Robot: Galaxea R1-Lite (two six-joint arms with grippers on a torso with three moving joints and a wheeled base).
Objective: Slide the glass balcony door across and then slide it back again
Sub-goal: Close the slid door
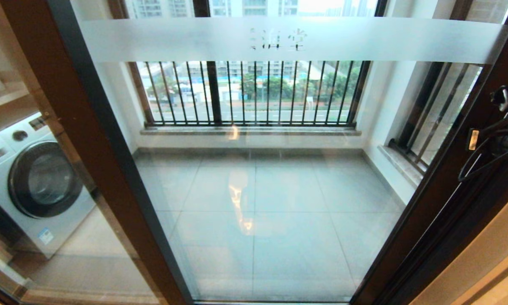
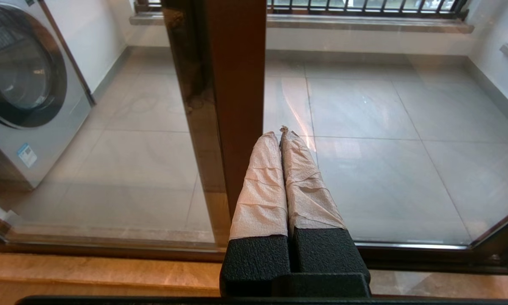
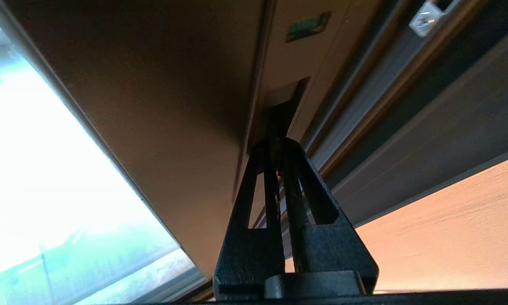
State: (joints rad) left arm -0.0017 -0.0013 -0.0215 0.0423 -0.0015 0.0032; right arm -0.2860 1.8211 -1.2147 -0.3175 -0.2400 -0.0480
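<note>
ITEM: door (image 1: 270, 169), glass, dark frame, frosted band w/ characters near top. Fills most of head view; its right stile runs down the right side, short of the outer frame as far as can be judged. Balcony floor, railing (image 1: 254, 93) and washer (image 1: 33, 178) seen through the glass.

R gripper (image 3: 279, 146): fingers pressed together, nothing between them; tips sit at the dark recess (image 3: 281, 106) in the stile's edge face, by the wrist view. Contact w/ the recess looks likely but can't be confirmed. In head view only cables and part of the arm show at the right edge.

L gripper (image 2: 282, 135): taped fingers clamped shut, empty, parked low, pointing at the other stile (image 2: 232, 106); idle.

STEP (judged): sliding the door back to the right, tips at the recess. Task well along.

HOW TO DO WELL: get tips fully into the recess, not on its lip; push along the track, not into the glass; keep the wrist angle fixed so tips don't skate out; start slow.

HIDDEN / UNCLEAR: bottom track mostly cut off; R fingertips lost in shadow; latch state unknown; depth of recess unreadable; characters on band illegible.
</note>
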